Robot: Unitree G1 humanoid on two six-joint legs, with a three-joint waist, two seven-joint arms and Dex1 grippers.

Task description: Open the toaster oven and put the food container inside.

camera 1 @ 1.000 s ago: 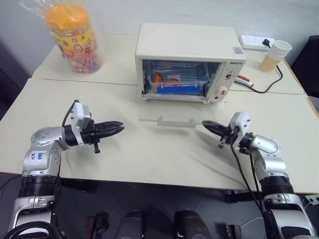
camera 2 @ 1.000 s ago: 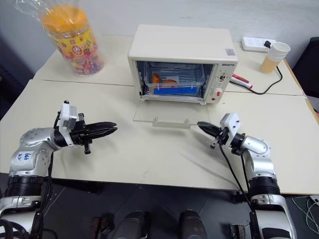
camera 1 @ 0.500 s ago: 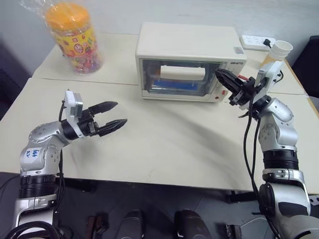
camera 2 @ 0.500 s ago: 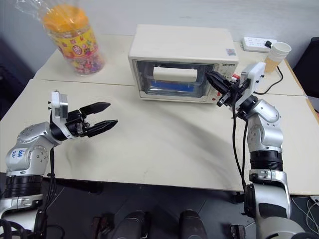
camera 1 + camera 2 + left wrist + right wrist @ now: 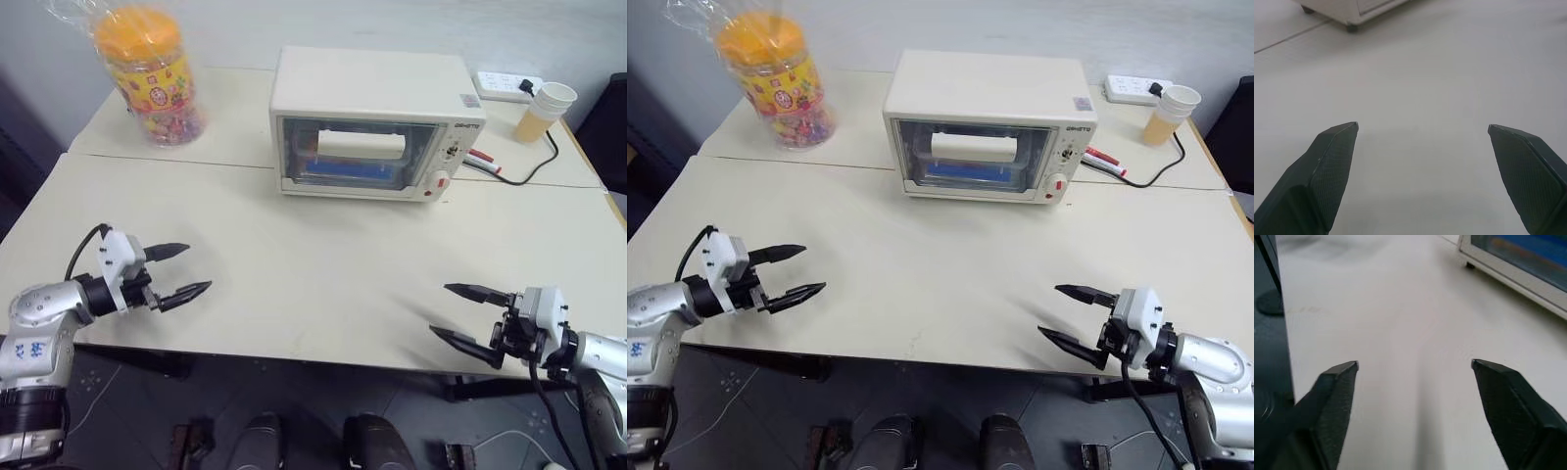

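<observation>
The toaster oven (image 5: 375, 122) stands at the rear of the counter (image 5: 313, 264) with its glass door shut; the food container (image 5: 358, 162) sits inside; left gripper (image 5: 178, 271) and right gripper (image 5: 460, 313) hover near the front edge, fingers apart, empty.

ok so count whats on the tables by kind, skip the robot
toaster oven: 1
food container, inside the oven: 1
snack jar: 1
paper cup: 1
power strip: 1
red pen: 2
total: 7

One toaster oven (image 5: 376, 122), one snack jar (image 5: 149, 71), one cup (image 5: 545, 110).
</observation>
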